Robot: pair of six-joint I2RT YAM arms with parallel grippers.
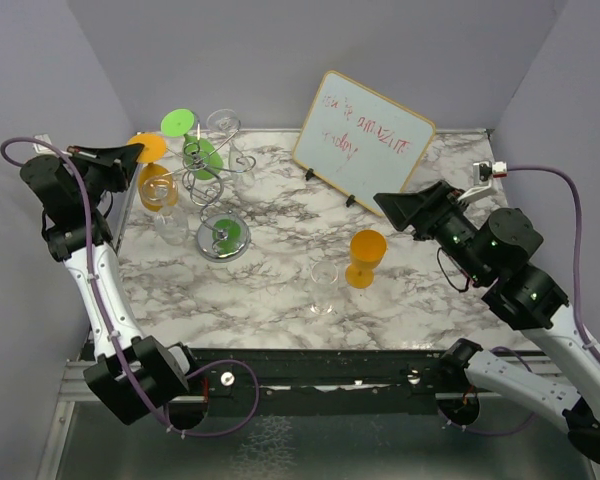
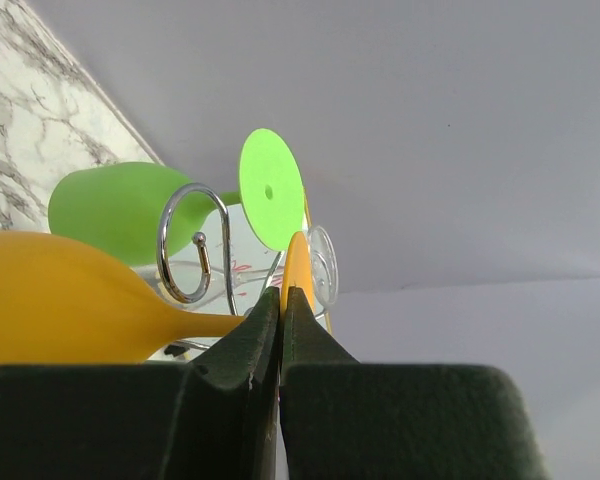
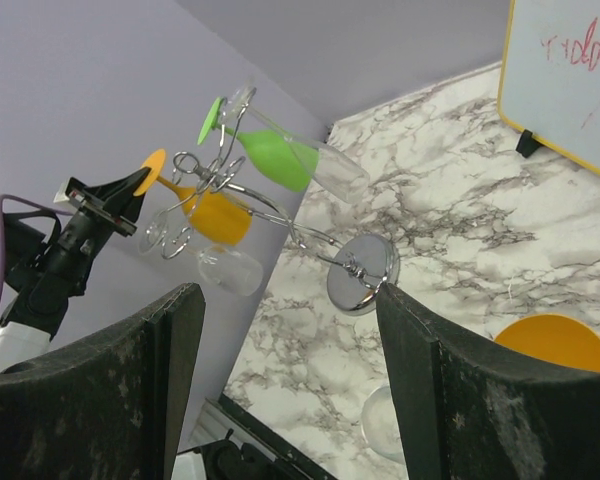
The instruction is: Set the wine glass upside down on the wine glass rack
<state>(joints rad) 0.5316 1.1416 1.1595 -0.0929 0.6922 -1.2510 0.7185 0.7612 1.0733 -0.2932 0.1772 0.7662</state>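
Orange wine glass (image 2: 70, 300) is upside down at the wine glass rack (image 1: 220, 240), its foot pinched tight in the left gripper (image 2: 280, 305).
It looks best to slide the stem deep into a curled wire arm (image 2: 185, 245), so the foot sits on it, then let go slowly. The right gripper (image 3: 285, 300) is wide open and holds nothing. One rack. Two orange glasses: the other orange glass (image 1: 366, 258) stands on the table (image 1: 280, 300). One green glass (image 1: 202, 158). Clear ones are hard to count.

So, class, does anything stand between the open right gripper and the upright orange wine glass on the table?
Nothing visible does. The right gripper hovers just beyond the orange wine glass, with only bare table between them. The clear glass stands to its left, out of the path.
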